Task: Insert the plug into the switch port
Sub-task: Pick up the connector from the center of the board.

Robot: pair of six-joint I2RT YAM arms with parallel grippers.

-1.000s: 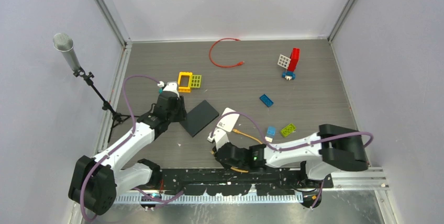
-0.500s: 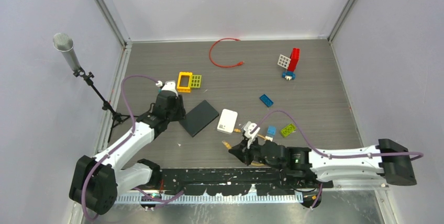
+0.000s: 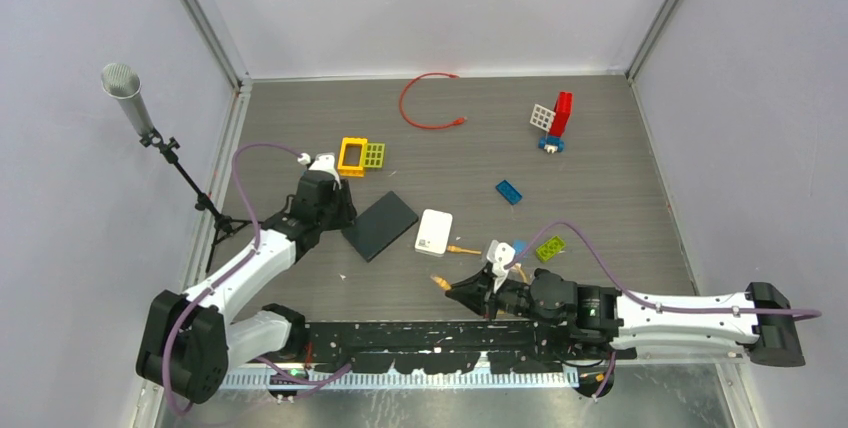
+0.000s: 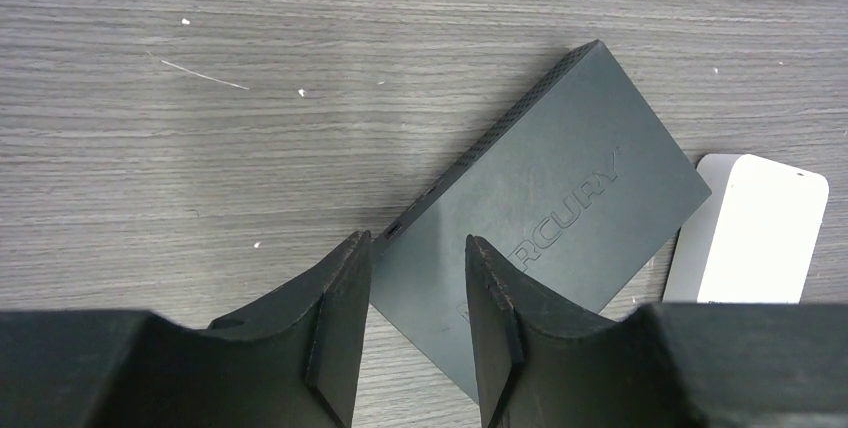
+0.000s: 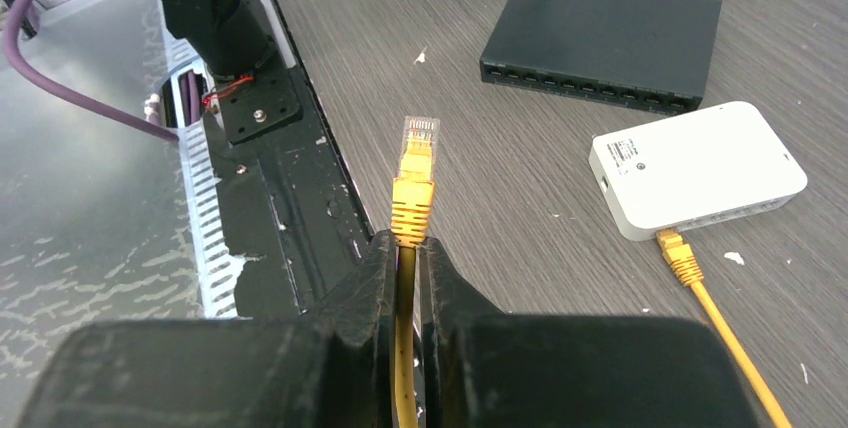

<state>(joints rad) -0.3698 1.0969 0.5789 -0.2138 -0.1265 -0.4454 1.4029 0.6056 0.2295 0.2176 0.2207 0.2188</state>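
The black switch (image 3: 380, 225) lies flat left of centre, its row of ports (image 5: 585, 88) facing the near edge. My left gripper (image 3: 343, 218) is open, its jaws either side of the switch's near-left corner (image 4: 415, 248). My right gripper (image 3: 465, 291) is shut on the yellow cable just behind its plug (image 5: 415, 173). It holds the plug (image 3: 437, 280) above the table near the front rail, pointing left, well short of the switch (image 5: 600, 43). The cable's other plug (image 5: 680, 253) sits at the white box (image 3: 434, 232).
The white box (image 5: 700, 168) lies right beside the switch (image 4: 560, 178). A red cable (image 3: 425, 103) lies at the back. Toy bricks lie scattered: yellow frame (image 3: 353, 155), red stack (image 3: 556, 120), blue (image 3: 508, 191), green (image 3: 549, 247). A microphone stand (image 3: 150, 133) is at the left, a black rail (image 3: 400, 333) at the front.
My right arm has unfolded to the right and drawn the gripper with the plug rightward, away from the white box. The left gripper has barely moved.
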